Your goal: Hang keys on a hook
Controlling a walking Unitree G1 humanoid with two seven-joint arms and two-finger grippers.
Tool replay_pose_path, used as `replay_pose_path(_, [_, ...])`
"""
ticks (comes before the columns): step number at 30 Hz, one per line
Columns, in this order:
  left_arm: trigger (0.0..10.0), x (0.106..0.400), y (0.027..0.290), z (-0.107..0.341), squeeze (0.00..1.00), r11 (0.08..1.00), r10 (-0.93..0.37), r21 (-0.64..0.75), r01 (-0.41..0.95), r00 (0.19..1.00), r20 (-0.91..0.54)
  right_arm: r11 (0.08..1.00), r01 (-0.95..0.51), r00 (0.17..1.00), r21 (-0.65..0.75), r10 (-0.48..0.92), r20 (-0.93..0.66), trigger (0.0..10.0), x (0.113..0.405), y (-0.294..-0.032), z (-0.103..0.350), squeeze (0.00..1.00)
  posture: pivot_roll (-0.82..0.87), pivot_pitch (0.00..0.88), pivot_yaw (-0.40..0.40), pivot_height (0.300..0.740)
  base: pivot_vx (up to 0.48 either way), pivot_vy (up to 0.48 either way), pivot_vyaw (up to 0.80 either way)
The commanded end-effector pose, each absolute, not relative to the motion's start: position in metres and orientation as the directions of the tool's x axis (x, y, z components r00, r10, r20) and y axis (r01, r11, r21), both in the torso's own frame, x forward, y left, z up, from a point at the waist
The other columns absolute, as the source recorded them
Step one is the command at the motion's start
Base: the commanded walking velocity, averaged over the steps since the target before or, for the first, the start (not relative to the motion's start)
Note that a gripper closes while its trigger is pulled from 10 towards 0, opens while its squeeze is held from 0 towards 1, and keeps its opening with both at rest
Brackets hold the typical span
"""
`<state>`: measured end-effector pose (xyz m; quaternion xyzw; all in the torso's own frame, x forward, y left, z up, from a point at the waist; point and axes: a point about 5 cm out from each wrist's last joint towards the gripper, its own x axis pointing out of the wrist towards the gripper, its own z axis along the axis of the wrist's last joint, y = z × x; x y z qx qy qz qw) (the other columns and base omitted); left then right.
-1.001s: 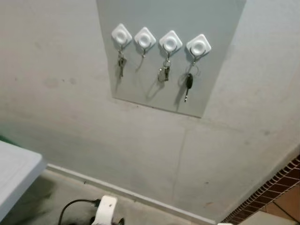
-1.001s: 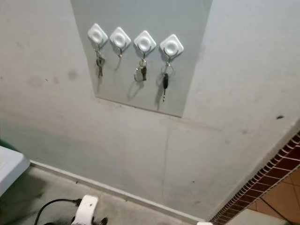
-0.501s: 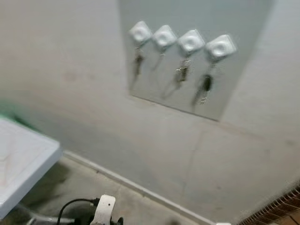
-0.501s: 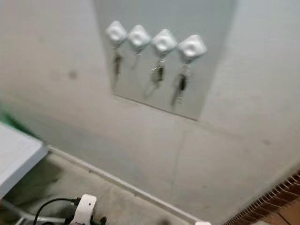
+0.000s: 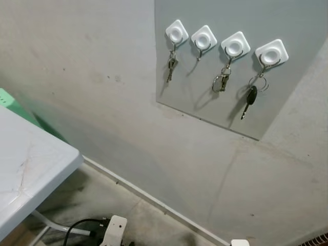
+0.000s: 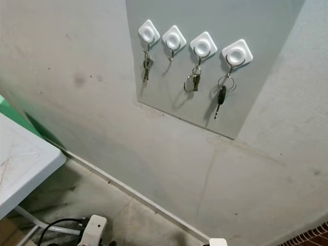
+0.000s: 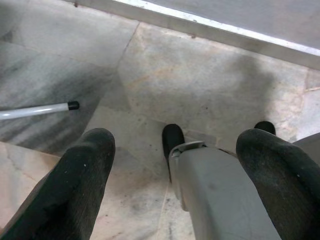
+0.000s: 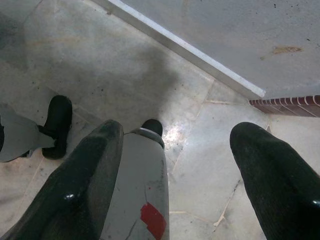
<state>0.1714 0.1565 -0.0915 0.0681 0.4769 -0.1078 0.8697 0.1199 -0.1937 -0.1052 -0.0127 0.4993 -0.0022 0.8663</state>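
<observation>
From where I stood, the risk was plain: both hands were empty and hanging low, so nothing was ready to hang, and the second hook (image 5: 203, 39) alone looked free. The counter (image 5: 31, 169) sat at left. The left hand (image 7: 172, 150) gaped wide over the floor; keys (image 5: 171, 63) already hung on the board; the right hand (image 8: 175, 150) gaped too.

1. White folding table (image 5: 31, 174) at lower left, corner jutting toward the wall, thin scratches across its top.
2. Green strip (image 5: 15, 105) just behind the table's far edge.
3. White table leg (image 7: 35, 111) with black foot cap, resting on the stone floor (image 8: 100, 55).
4. Pale skirting strip (image 5: 154, 202) along the foot of the grey wall (image 5: 77, 77).
5. Red brick edging (image 8: 285, 105) beside the wall's base.
</observation>
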Motion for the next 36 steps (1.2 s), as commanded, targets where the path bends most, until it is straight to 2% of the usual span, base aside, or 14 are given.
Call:
replay_pose_path(1, [10.0, 0.1729, 0.1603, -0.0908, 0.0, 0.968, -0.113, 0.025, 0.251, 0.519, -0.847, 1.0, -0.003, 0.469, -0.011, -0.009, -0.883, 10.0, 0.1122, -0.1893, -0.1086, 0.0, 0.12, 0.0, 0.019, 0.74, 0.0, 0.0, 0.8])
replay_pose_path(36, [10.0, 0.1791, 0.1581, -0.0883, 0.0, 0.965, -0.129, 0.013, 0.261, 0.518, -0.845, 0.999, -0.036, 0.473, -0.013, 0.005, -0.881, 10.0, 0.1165, -0.1872, -0.1077, 0.0, 0.11, 0.0, 0.013, 0.74, 0.0, 0.0, 0.8])
